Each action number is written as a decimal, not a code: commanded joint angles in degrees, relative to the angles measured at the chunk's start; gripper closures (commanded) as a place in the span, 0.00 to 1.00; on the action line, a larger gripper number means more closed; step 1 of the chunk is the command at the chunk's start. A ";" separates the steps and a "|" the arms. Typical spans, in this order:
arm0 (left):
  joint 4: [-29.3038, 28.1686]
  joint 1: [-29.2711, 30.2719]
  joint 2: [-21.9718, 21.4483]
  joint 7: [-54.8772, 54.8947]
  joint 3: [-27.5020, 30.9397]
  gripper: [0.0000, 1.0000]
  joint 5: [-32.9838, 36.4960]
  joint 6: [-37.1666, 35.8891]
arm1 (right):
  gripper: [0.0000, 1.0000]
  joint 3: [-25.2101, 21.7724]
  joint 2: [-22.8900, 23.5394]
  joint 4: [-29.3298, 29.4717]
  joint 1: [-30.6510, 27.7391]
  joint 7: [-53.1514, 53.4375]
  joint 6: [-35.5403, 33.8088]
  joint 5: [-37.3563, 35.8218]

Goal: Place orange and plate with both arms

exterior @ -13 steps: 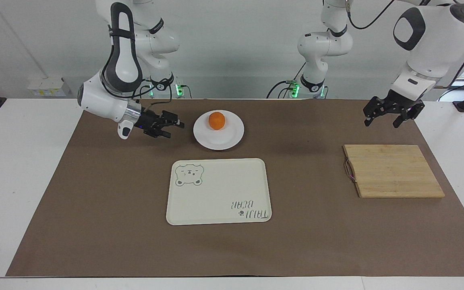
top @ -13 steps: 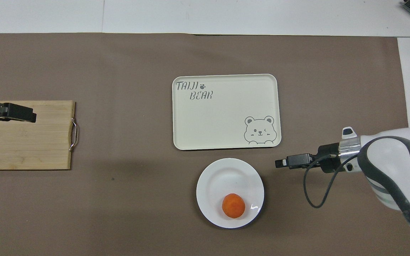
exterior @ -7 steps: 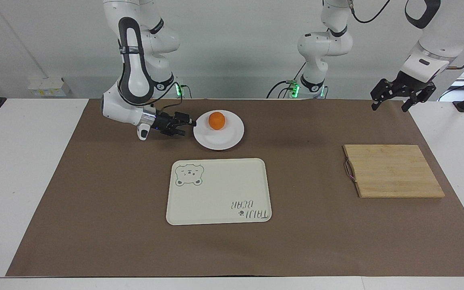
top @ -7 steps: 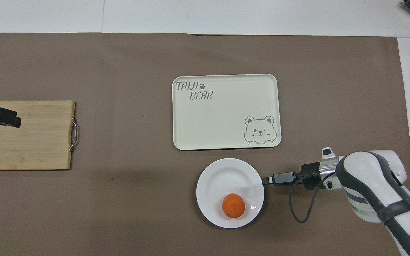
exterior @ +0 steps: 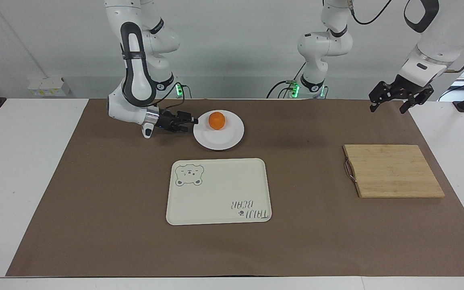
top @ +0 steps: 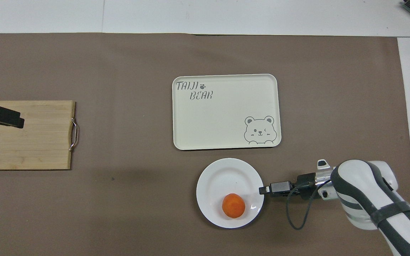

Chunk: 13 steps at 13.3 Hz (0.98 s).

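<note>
White plate (exterior: 218,137): unmoved, orange (exterior: 217,120) on it.
Right tool (exterior: 191,123): has reached the plate's rim; grip unclear.
Left tool (exterior: 390,99): open, barely shifted.

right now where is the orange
The orange sits on the white plate, nearer the robots than the bear tray.

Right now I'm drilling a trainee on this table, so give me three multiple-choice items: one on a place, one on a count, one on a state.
1. Where is the orange?
A on the plate
B on the tray
C on the board

2. How many oranges?
A three
B two
C one

3. The right pincer is
A lifting the orange
B low at the plate's rim
C over the board

Key: 1 A, it sits inside the rim; 2 C, only one shows; 3 B, its tip meets the rim on the right arm's side.
</note>
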 commanded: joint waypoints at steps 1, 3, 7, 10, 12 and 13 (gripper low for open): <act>1.47 0.51 0.59 0.20 -0.18 0.00 0.82 -1.36 | 0.00 -0.02 -1.65 -2.89 1.37 0.61 0.15 4.39; 1.47 0.42 0.59 0.20 -0.18 0.00 0.82 -1.36 | 0.00 -0.02 -2.00 -3.77 2.51 0.78 0.15 5.20; 1.47 0.42 0.59 0.20 -0.18 0.00 0.82 -1.36 | 0.04 -0.02 -2.09 -4.74 2.34 0.61 0.24 5.20; 1.47 0.42 0.59 0.29 -0.18 0.00 0.82 -1.36 | 0.71 -0.02 -2.09 -4.83 2.60 1.92 0.50 5.29; 1.47 0.42 0.59 0.20 -0.18 0.00 0.82 -1.36 | 1.00 -0.02 -2.01 -4.74 2.60 3.06 0.50 5.29; 1.47 0.42 0.59 0.20 -0.18 0.00 0.82 -1.36 | 1.00 -0.02 -1.92 -4.74 2.60 3.59 0.59 5.29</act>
